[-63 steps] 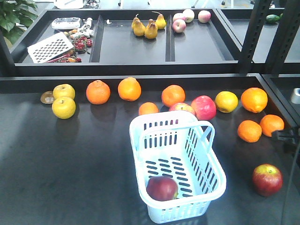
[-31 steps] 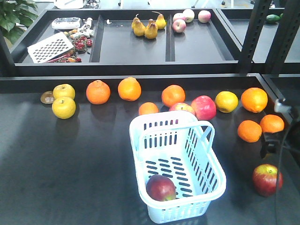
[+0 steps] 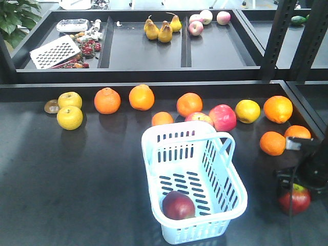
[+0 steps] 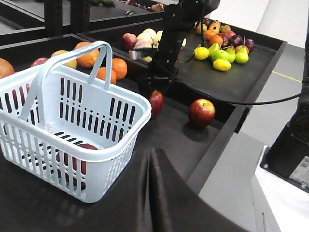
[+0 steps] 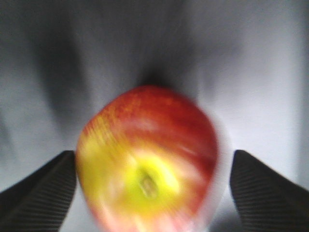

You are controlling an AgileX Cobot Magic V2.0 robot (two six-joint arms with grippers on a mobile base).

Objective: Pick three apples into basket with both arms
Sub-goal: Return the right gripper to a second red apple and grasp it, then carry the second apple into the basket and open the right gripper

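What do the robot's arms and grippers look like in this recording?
The right arm is matte black and boxy, with a small light-grey block near the wrist and a thin black cable trailing off it. The right gripper has dark, finely ribbed jaws. The left gripper is matte black and tapers to a point.

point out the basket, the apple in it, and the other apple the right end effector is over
basket (image 3: 192, 231): front view, near wall
apple in basket (image 3: 178, 205): front view, its middle
other apple (image 5: 149, 159): right wrist view, its middle
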